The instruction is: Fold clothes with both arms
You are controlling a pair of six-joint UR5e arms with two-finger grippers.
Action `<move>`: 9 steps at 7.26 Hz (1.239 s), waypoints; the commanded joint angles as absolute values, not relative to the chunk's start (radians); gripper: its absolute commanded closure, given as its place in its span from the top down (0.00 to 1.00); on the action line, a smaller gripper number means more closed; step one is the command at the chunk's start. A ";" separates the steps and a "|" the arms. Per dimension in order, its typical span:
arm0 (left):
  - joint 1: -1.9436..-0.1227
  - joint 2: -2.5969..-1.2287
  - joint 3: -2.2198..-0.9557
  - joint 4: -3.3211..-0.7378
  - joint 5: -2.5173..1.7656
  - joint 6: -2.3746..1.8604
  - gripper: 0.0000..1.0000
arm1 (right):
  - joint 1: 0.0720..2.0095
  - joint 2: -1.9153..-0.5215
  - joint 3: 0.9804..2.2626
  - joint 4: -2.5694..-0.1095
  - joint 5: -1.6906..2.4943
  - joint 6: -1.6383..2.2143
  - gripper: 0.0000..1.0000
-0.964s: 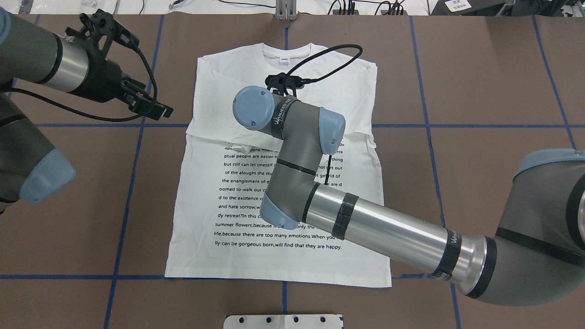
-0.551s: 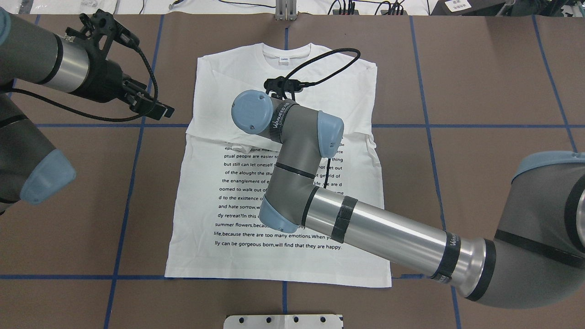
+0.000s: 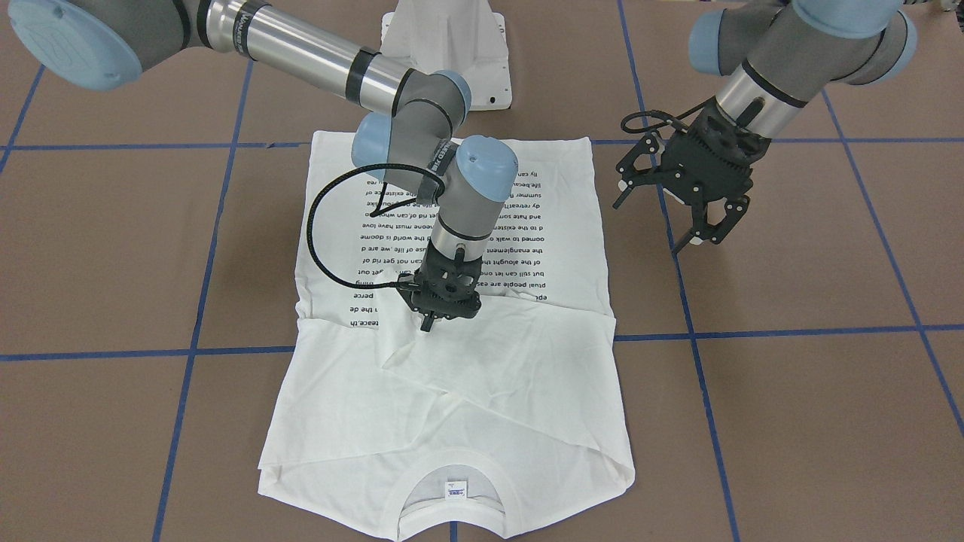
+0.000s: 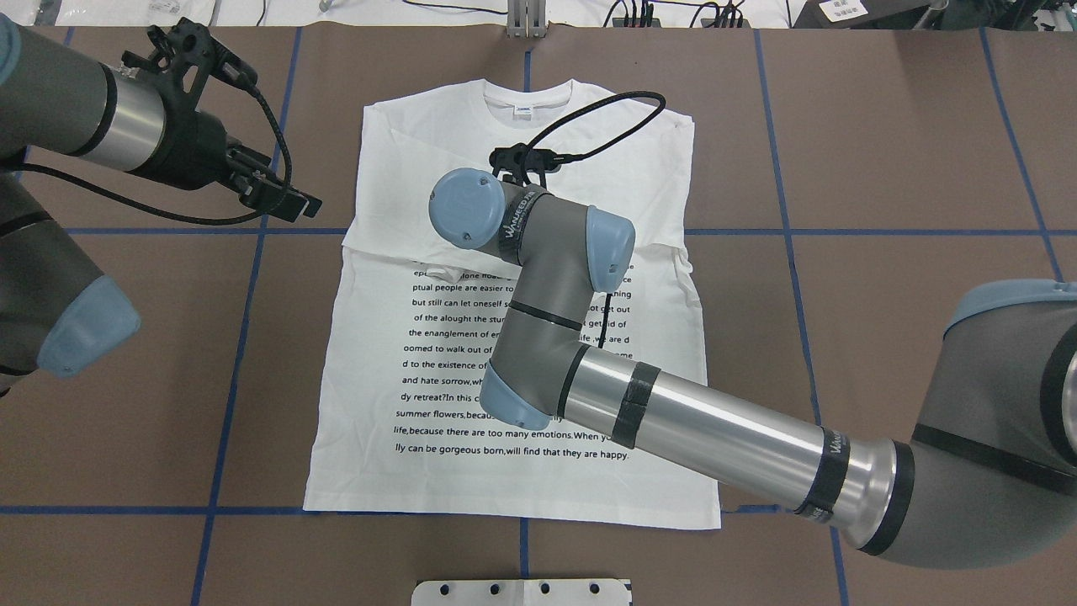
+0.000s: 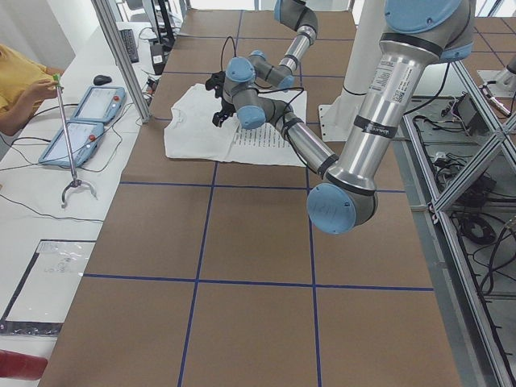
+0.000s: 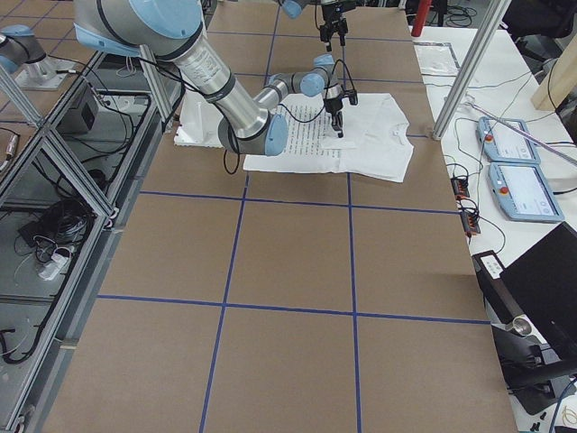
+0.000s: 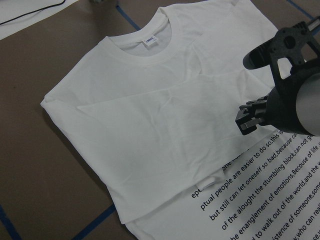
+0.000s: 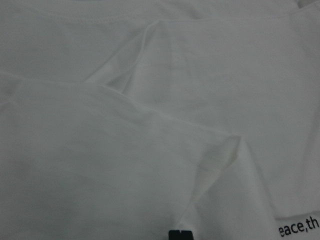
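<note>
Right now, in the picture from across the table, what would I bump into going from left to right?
Black cable loop → right tool, pointing down at the white shirt → left tool, its fingers spread. The shirt stretches under the first two, so it has no single place in the line.

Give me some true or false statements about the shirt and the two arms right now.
The shirt lies print side up. True.
The left end effector grips a sleeve. False: it is open over the table, beside the shirt.
The right end effector is above the shirt. True.
The collar points toward the base. False: it lies at the end far from the base.
</note>
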State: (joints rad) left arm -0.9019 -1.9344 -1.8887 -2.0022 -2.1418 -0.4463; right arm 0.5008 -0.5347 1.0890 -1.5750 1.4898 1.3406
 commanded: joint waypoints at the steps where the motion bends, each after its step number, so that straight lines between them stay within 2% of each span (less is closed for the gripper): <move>1: -0.899 -1.936 -1.888 -2.003 -2.143 -0.446 1.00 | 0.517 -0.543 1.145 -1.650 1.496 1.316 0.00; 2: -0.899 -1.936 -1.888 -2.005 -2.143 -0.460 1.00 | 0.528 -0.590 1.225 -1.687 1.497 1.263 0.00; 4: -0.896 -1.936 -1.888 -2.005 -2.143 -0.466 1.00 | 0.563 -0.772 1.427 -1.692 1.499 1.172 0.00; 6: -0.896 -1.936 -1.888 -2.005 -2.141 -0.469 1.00 | 0.577 -0.897 1.556 -1.692 1.500 1.132 0.00; 7: -0.896 -1.936 -1.888 -2.005 -2.141 -0.468 1.00 | 0.572 -0.920 1.575 -1.692 1.499 1.131 0.00; 8: -0.896 -1.936 -1.887 -2.005 -2.141 -0.468 1.00 | 0.571 -0.920 1.568 -1.683 1.491 1.128 0.38; 9: -0.896 -1.936 -1.887 -2.005 -2.141 -0.468 1.00 | 0.568 -0.905 1.563 -1.678 1.490 1.134 0.99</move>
State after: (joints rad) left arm -0.8959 -1.9359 -1.8873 -2.0049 -2.1415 -0.4680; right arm 0.5706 -0.9107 1.5633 -1.6849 1.4934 1.1315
